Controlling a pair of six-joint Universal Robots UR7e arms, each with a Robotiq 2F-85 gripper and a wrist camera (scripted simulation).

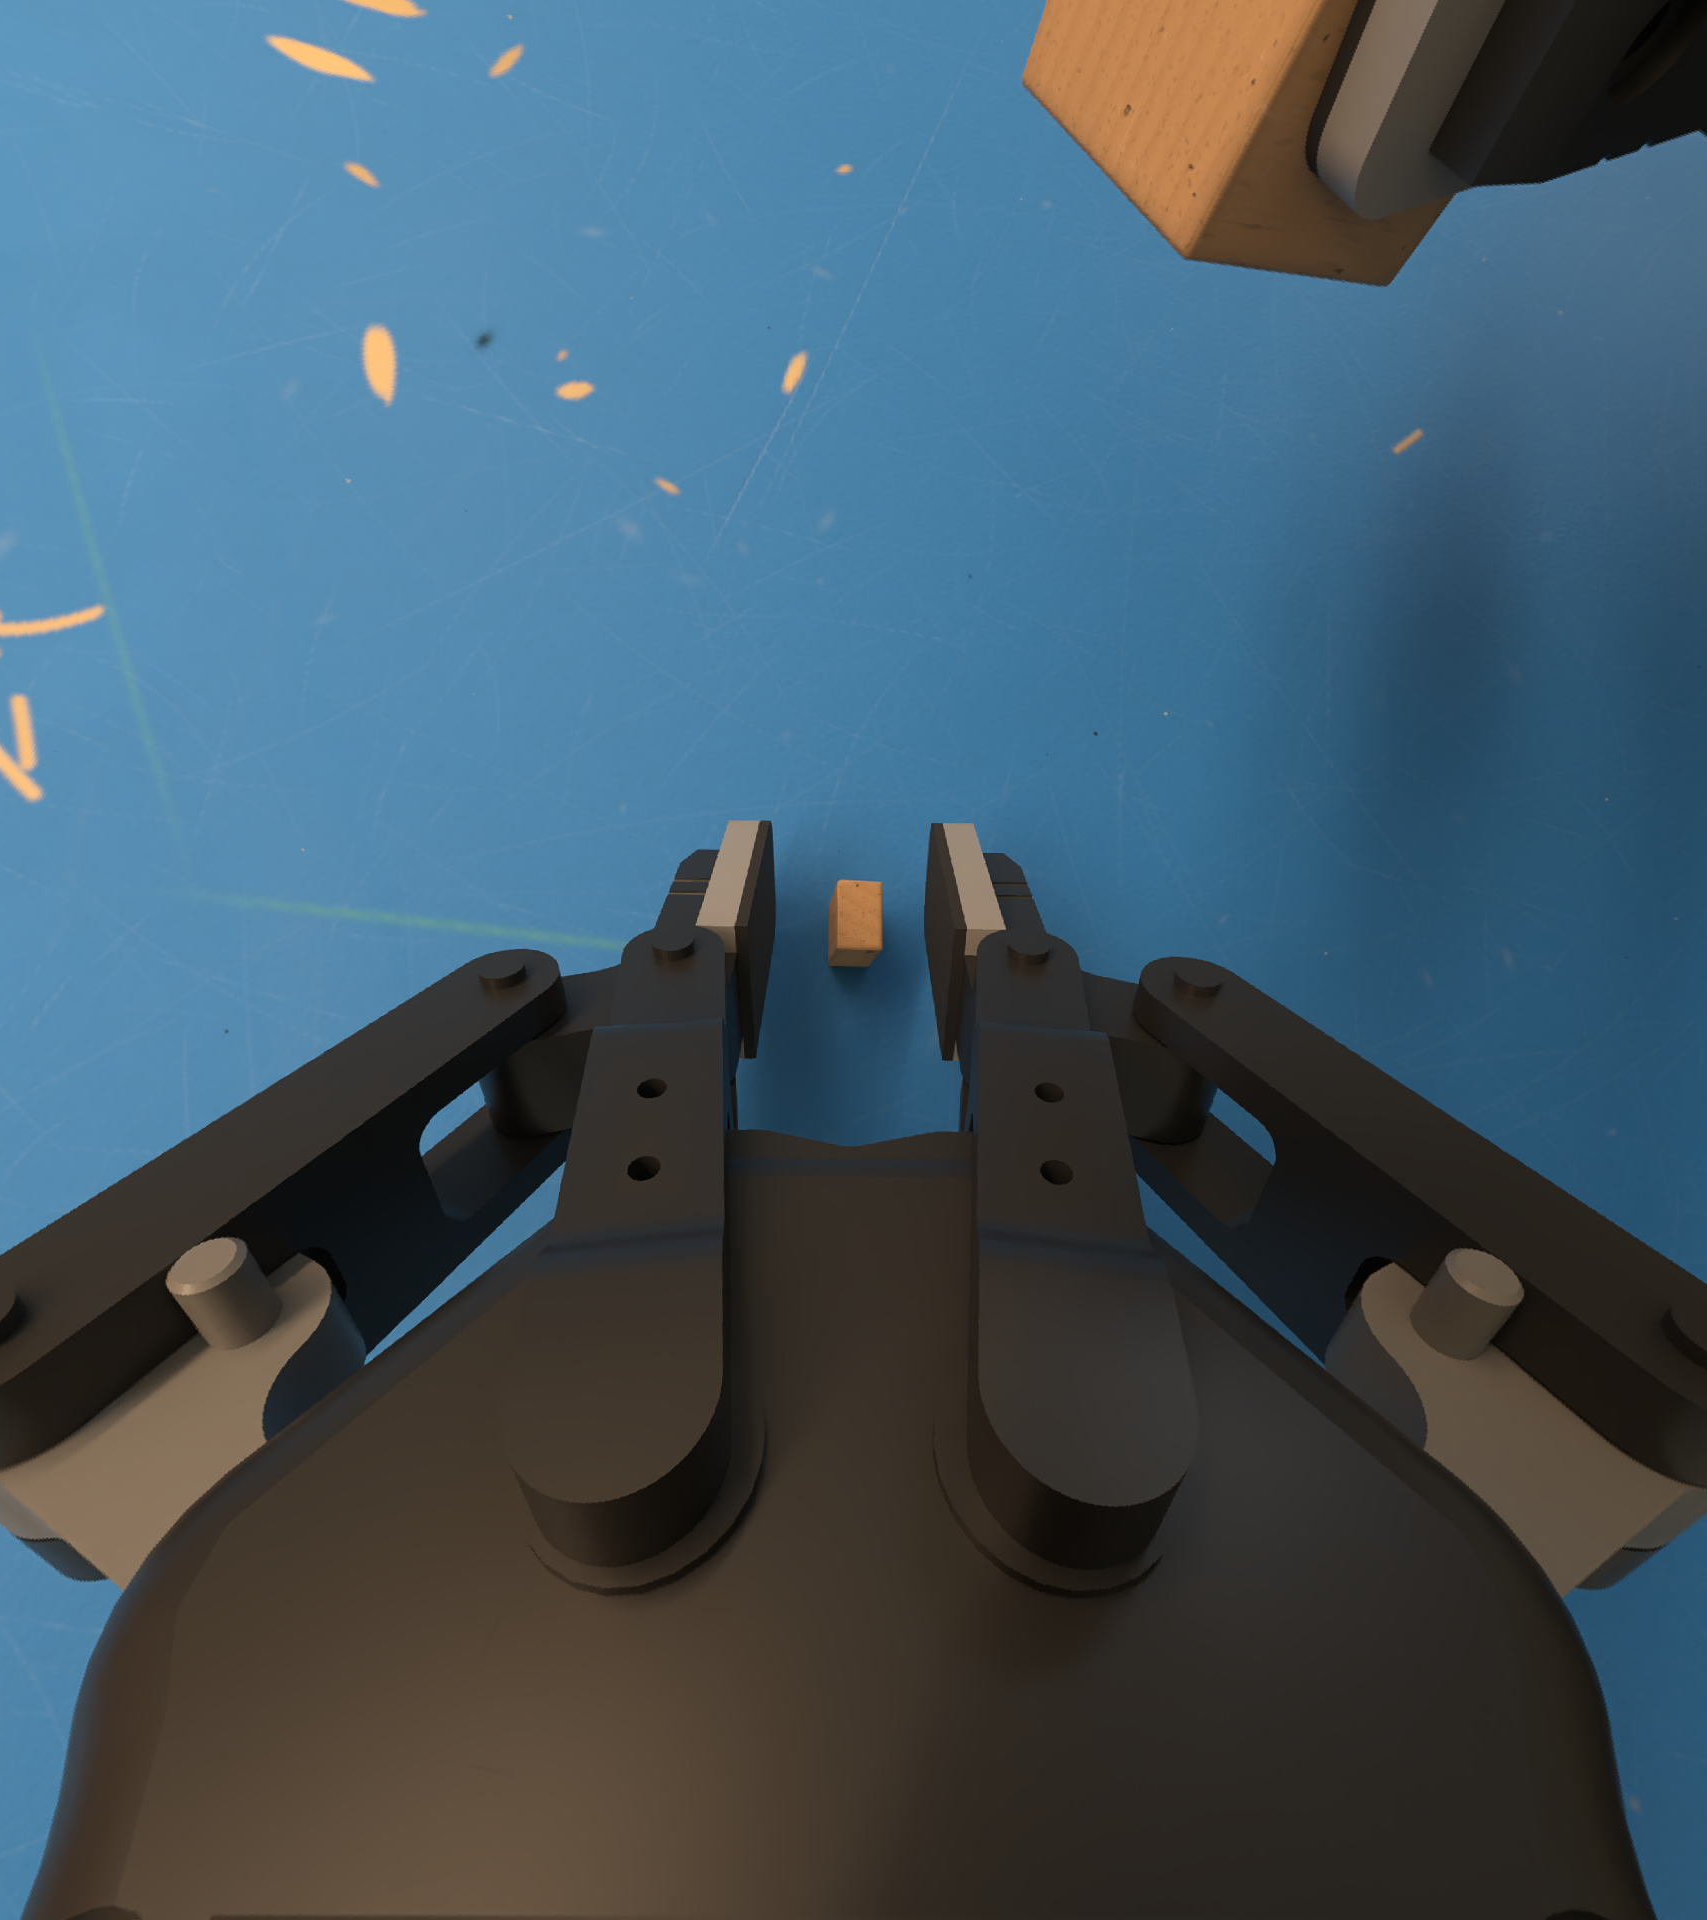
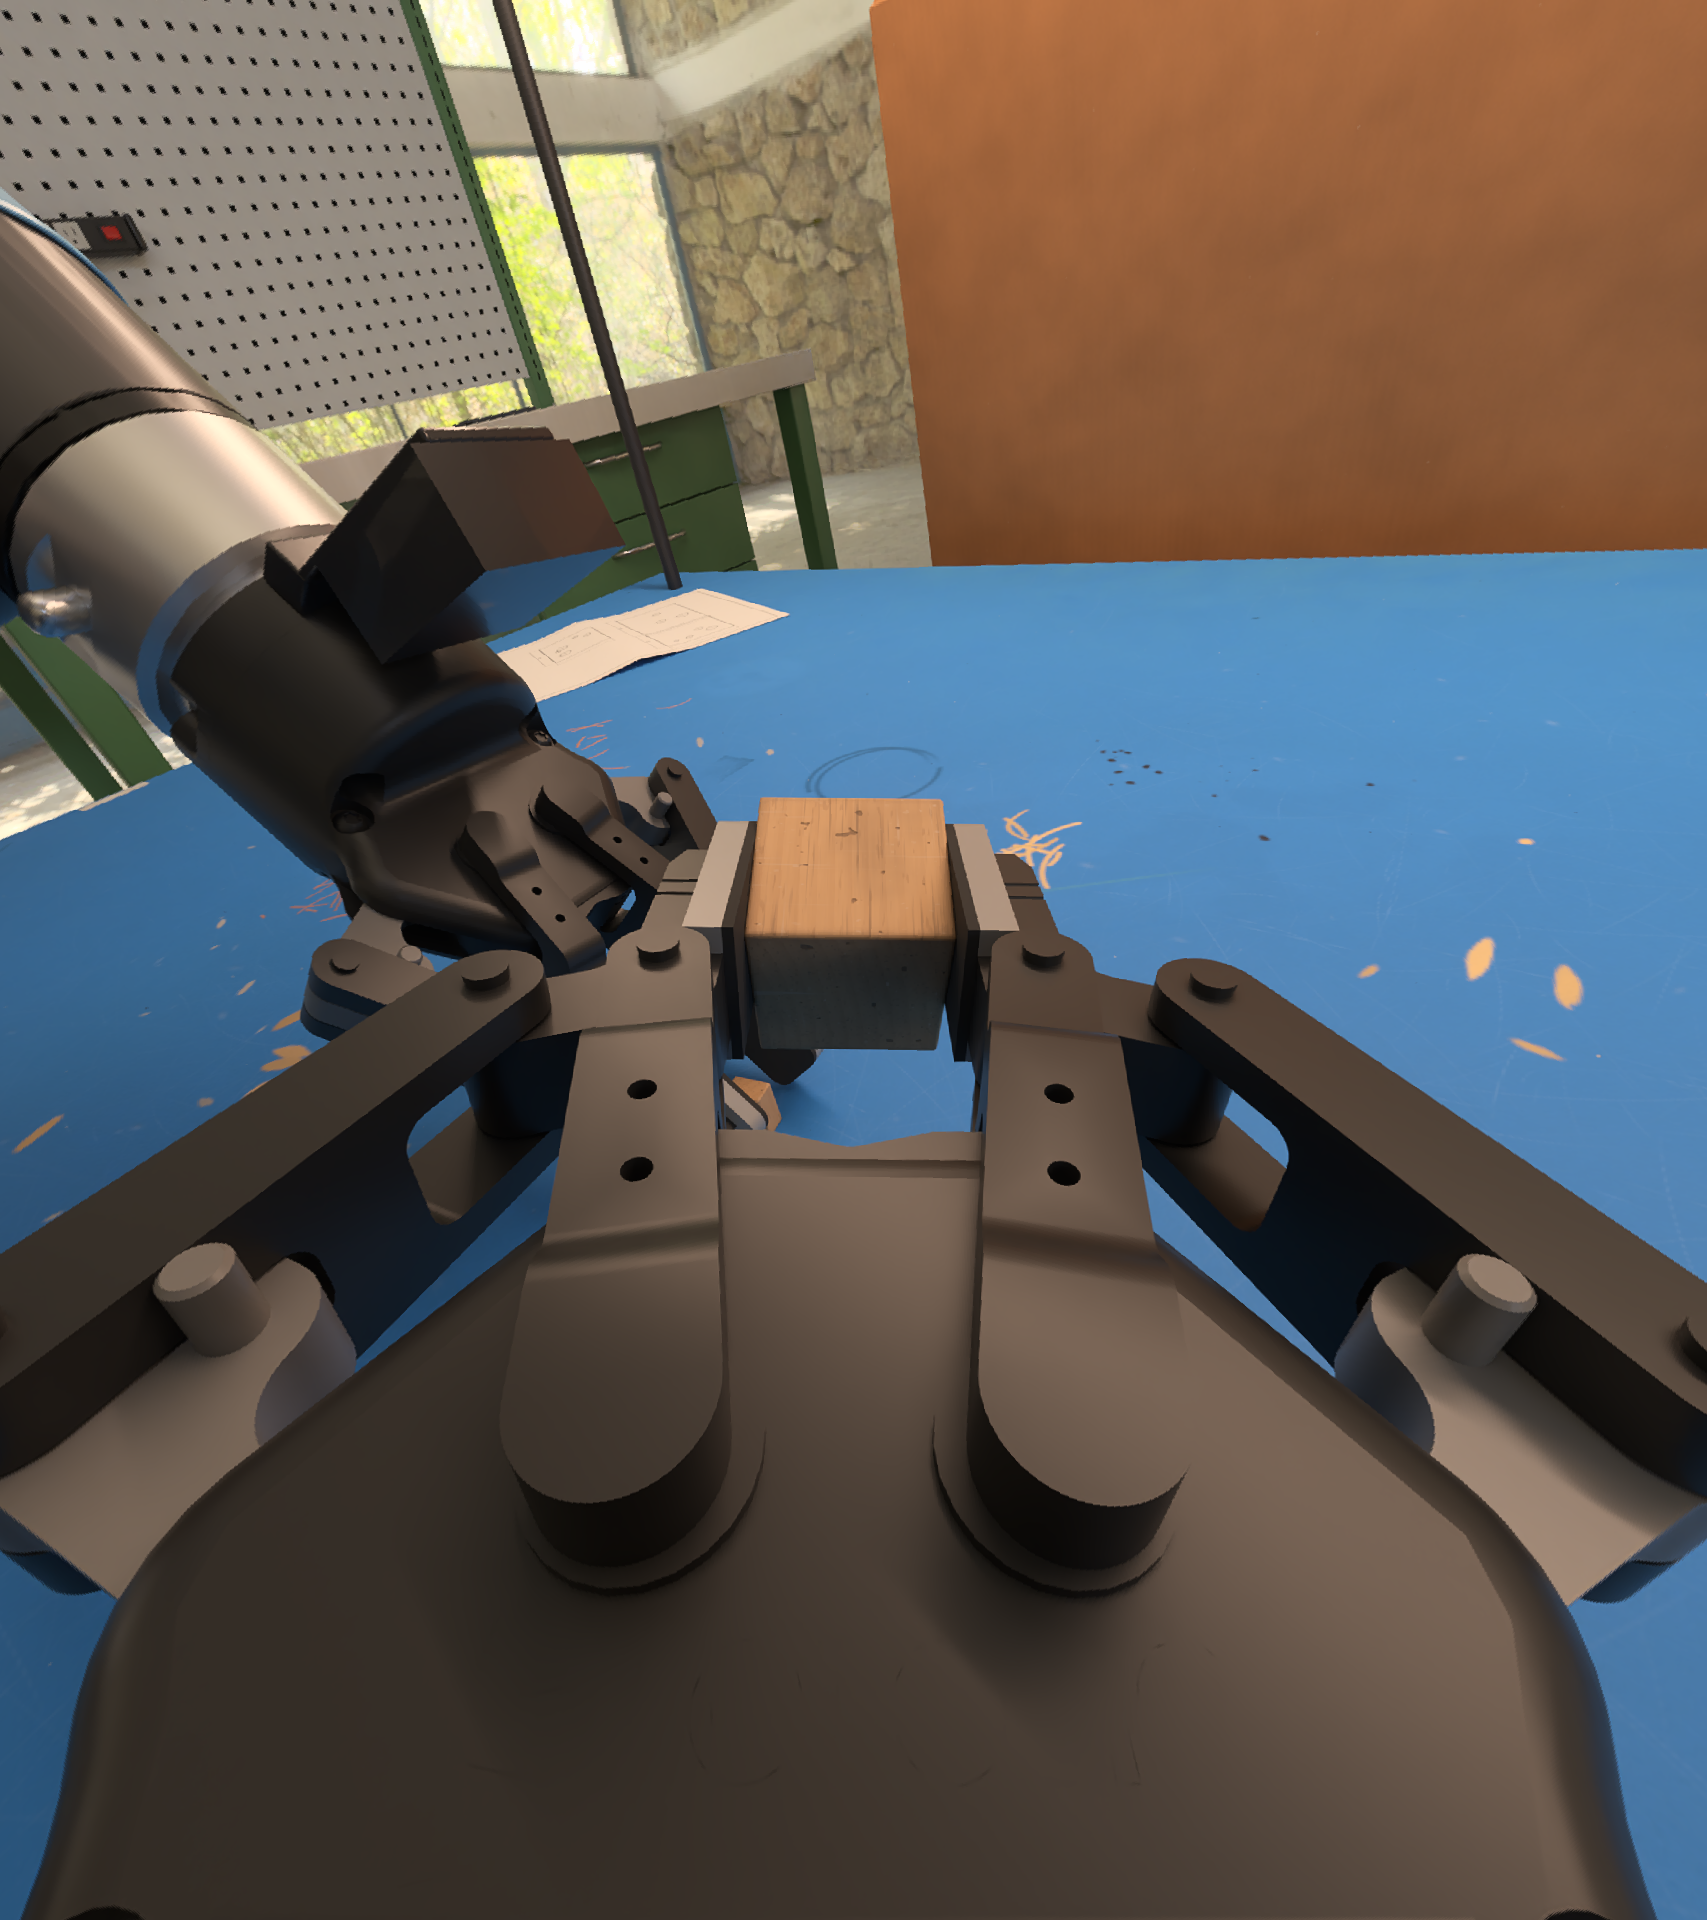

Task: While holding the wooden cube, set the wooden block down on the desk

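Blue, paint-flecked desk point(image 1: 1036, 623) under two grippers.
Left gripper point(image 1: 850, 862) pointing down, jaws parted, clear of small wooden block point(image 1: 855, 922) lying on desk between fingertips; right gripper point(image 2: 849, 883) clamped on wooden cube point(image 2: 849, 883), raised above surface.

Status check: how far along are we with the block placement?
Done, it appears: the wooden block lies on the desk, with the left tool open and its fingers clear of it. In hand: the right tool is shut on the wooden cube, above the desk. Left: probably only drawing the left tool away.
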